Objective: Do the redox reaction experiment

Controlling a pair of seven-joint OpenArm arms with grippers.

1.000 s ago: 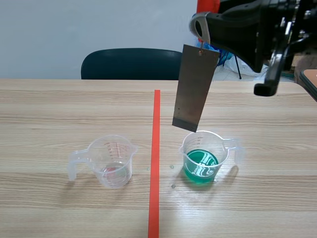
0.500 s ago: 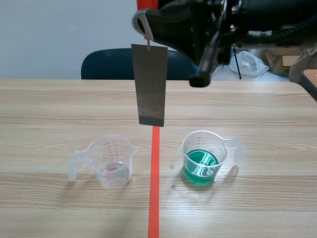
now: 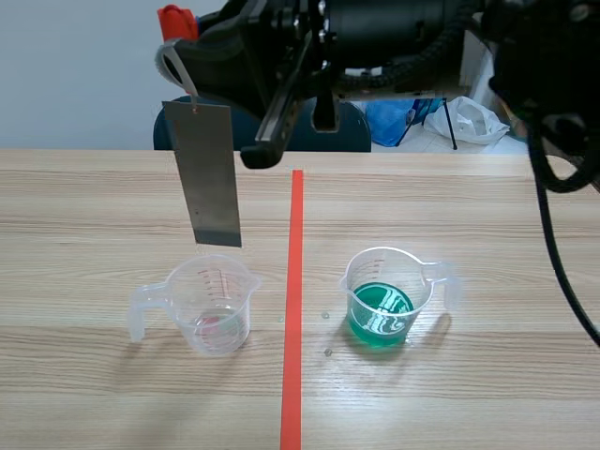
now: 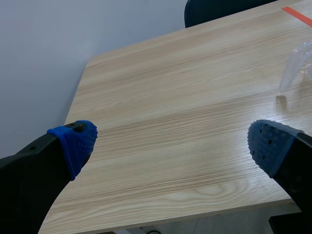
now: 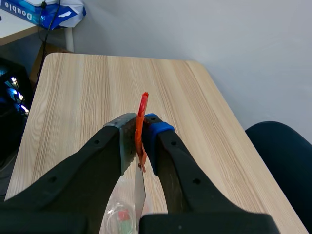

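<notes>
My right gripper (image 5: 139, 140) is clamping a metal plate (image 3: 212, 178) by its red tab (image 5: 143, 105), dangling it above the clear beaker (image 3: 214, 305), while my left gripper (image 4: 170, 144) is gaping wide open.

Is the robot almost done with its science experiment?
Looks about midway. Done: both cups hold liquid, the green cup and the clear cup with a reddish drop. In hand: the right gripper is shut on the orange-red holder, metal plate hanging over the clear cup. To do: probably dipping it. The left gripper is open.
</notes>
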